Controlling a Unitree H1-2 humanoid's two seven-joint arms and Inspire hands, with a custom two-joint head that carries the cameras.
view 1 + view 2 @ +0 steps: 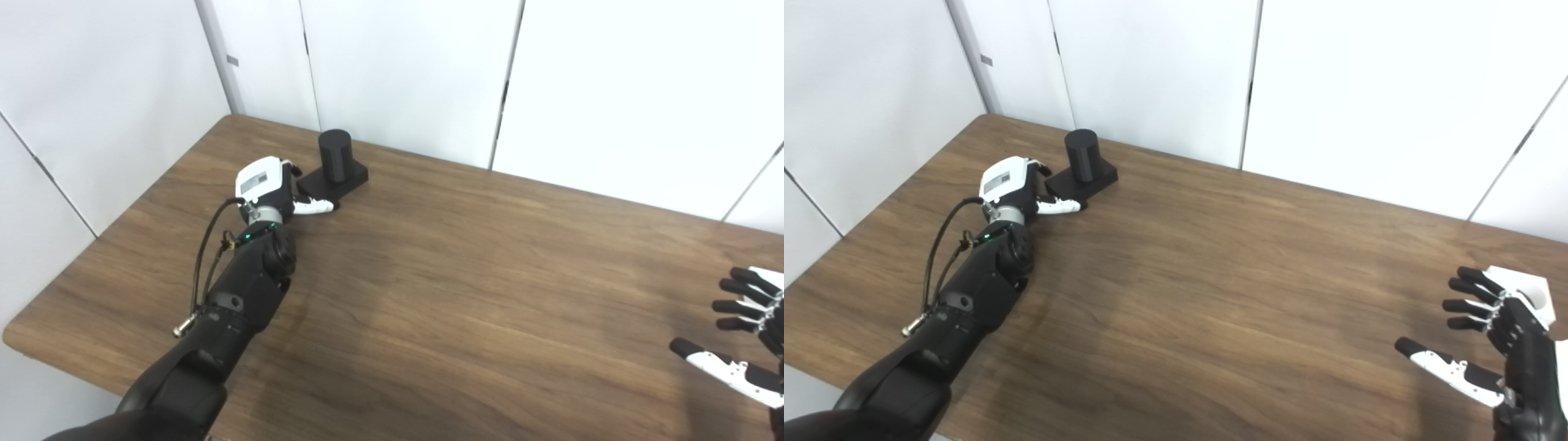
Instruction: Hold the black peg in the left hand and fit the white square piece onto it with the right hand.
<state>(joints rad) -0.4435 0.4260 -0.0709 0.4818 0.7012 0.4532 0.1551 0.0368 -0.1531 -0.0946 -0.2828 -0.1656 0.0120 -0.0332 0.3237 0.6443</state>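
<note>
Mostly brown wooden table [465, 294], white wall panels [612, 86]

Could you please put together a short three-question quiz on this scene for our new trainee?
1. True or false: the peg stands upright on its base, at the table's far left.
2. Which hand is beside the peg's base? A) left hand B) right hand
3. Fill in: the white piece lies on the table just behind the ____ hand.

Key
1. True: it has not been lifted.
2. A: the left hand is at the base; whether it grips it cannot be seen.
3. Right: that hand is open, fingers spread, holding nothing.
</note>
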